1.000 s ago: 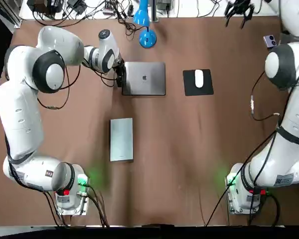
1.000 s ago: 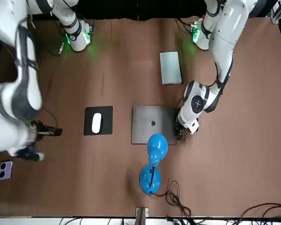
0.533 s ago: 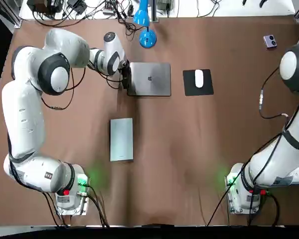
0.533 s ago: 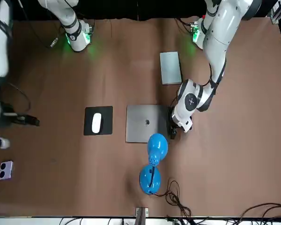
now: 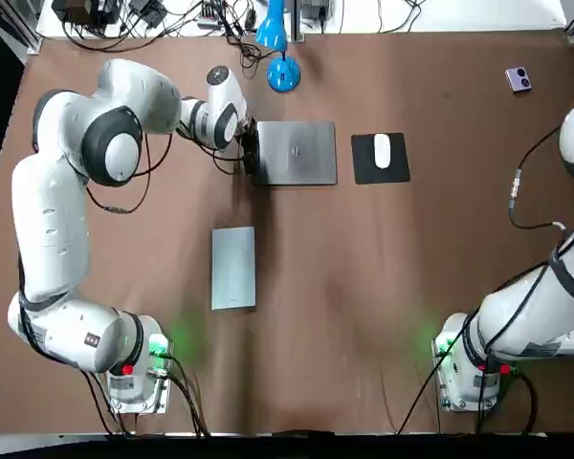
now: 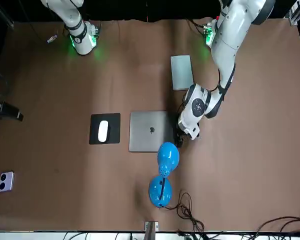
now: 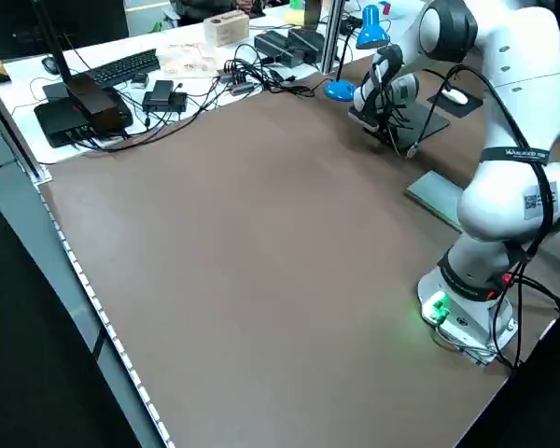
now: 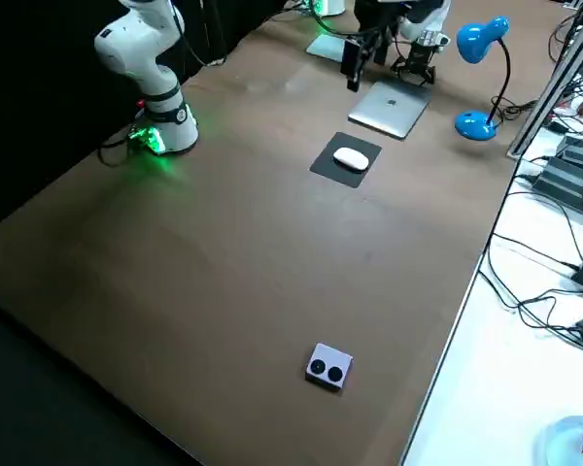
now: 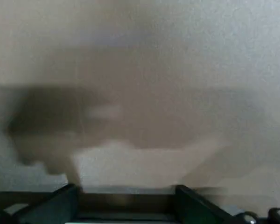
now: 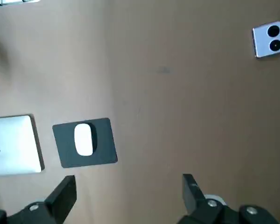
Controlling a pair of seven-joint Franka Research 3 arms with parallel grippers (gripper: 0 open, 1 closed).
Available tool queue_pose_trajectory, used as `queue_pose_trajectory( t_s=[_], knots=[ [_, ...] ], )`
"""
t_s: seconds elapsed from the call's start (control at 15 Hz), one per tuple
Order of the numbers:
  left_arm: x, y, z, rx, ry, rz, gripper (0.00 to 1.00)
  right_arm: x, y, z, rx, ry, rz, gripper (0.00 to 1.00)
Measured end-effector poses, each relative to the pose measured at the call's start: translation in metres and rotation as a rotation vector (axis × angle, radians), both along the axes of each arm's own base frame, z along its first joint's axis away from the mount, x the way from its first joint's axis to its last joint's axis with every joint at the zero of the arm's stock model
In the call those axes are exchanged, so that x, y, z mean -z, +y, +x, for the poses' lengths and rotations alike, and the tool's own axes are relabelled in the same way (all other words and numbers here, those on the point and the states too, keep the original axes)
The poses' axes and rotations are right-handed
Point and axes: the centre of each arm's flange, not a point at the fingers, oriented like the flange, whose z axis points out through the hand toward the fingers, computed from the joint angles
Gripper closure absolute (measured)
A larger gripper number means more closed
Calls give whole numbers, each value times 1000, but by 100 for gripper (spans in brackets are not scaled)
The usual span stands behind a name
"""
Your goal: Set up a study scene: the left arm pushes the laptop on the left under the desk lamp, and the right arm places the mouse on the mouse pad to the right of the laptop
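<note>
Seen from overhead, the left gripper point(image 5: 250, 153) was pressed against the left edge of the closed silver laptop point(image 5: 298, 153). The laptop lay on the brown table point(image 5: 364, 306) just on the robot's side of the blue desk lamp point(image 5: 282, 73). The white mouse point(image 5: 382, 150) sat on the black mouse pad point(image 5: 380, 170), just right of the laptop with a narrow strip of table between them. A grey slab point(image 5: 233, 268) lay nearer the bases, and a small two-button box point(image 5: 518, 79) sat far right. The right arm point(image 5: 545, 306) rose along the right edge.

From the front, the lamp's head overlapped the laptop's far corner on the left gripper's side.

From the left side, the left gripper stood low at the table beside the laptop.

From the right side, the mouse lay at the middle of its pad.

The left wrist view was blurred, though its two fingers stood apart.

In the right wrist view, the right gripper point(image 10: 128, 182) hung high over the table, fingers spread wide and empty.
</note>
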Motion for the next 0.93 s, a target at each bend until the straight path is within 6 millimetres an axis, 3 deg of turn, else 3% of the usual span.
queue_pose_trajectory(
  t_s=[0.2,0.47,0.73,0.93],
  knots=[
    [-1,24,14,12,1,7,0,-1,0,-23,-1,0,7,0],
    [-18,101,46,48,31,31,0,-8,-3,-45,-8,0,-40,0],
    [-57,180,67,88,-13,79,0,-7,1,-47,-16,-16,-48,0],
    [-100,212,72,139,-56,96,0,4,3,-54,-21,-22,-46,0]
  ],
)
